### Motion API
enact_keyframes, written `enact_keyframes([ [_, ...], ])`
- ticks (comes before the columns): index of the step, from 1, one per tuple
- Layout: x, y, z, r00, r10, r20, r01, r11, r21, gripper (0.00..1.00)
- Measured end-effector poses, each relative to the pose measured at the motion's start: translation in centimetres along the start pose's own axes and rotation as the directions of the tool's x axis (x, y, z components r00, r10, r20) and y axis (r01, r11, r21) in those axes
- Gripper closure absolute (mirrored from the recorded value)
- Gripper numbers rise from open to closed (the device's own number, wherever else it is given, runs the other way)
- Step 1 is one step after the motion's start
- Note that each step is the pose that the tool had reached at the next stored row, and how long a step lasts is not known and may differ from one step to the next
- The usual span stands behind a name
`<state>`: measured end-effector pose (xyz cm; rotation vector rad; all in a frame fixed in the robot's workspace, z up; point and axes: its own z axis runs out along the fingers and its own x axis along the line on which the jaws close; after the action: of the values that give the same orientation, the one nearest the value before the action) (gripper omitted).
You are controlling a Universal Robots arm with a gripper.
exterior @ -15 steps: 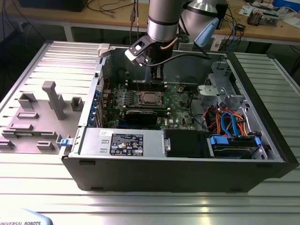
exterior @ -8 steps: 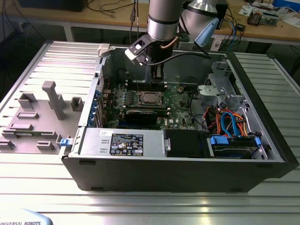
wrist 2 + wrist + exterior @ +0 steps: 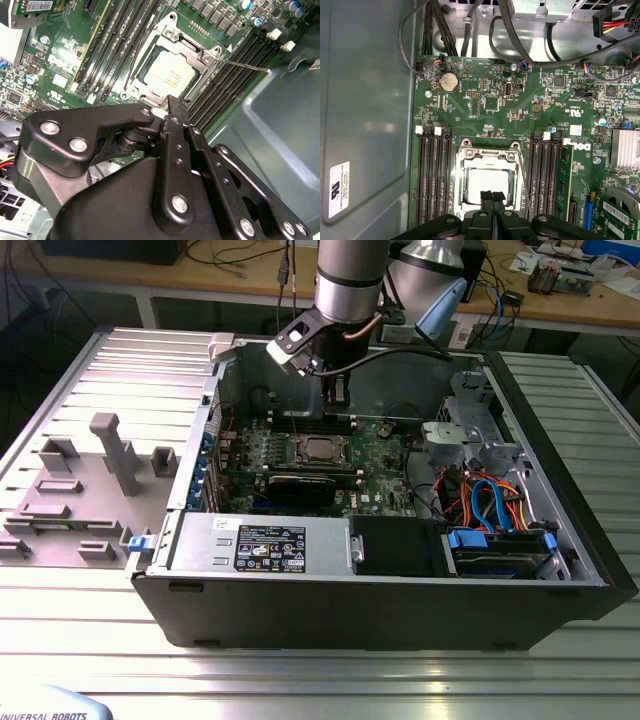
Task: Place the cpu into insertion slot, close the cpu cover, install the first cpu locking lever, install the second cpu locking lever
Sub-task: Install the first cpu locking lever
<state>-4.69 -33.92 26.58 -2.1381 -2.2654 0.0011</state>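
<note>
We note the cpu (image 3: 170, 75) seated in the insertion slot (image 3: 131, 91), with the cpu cover (image 3: 186, 47) lying flat around it. The end effector (image 3: 492, 196) hangs just above the slot's edge, tips pressed together, pinching nothing. One thin lever (image 3: 245, 65) juts over the memory slots (image 3: 225, 90).

Top of cpu (image 3: 170, 75): matt silver-grey metal. cpu cover (image 3: 187, 46): bright bare metal, glossy. motherboard (image 3: 520, 115): green, semi-gloss lacquer. fingers (image 3: 486, 197): matt black, poss. coated metal; shiny screw heads on the links. case wall (image 3: 370, 100): smooth grey sheet metal, dull sheen. surface (image 3: 300, 680): ribbed bare metal, satin. blocks (image 3: 115, 455) at 9 o'clock of the case, exterior view: matt grey plastic.
</note>
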Motion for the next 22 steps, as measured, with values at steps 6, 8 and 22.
enact_keyframes([
  [6, 0.00, 0.00, 0.00, 1.0000, 0.000, -0.0001, 0.000, 1.0000, 0.0000, 0.89],
  [8, 0.00, 0.00, 0.00, 1.0000, 0.000, -0.0001, 0.000, 1.0000, 0.0000, 0.89],
  [22, 0.01, -0.02, -0.81, 0.9930, -0.118, 0.0021, 0.118, 0.9930, 0.0023, 0.89],
])
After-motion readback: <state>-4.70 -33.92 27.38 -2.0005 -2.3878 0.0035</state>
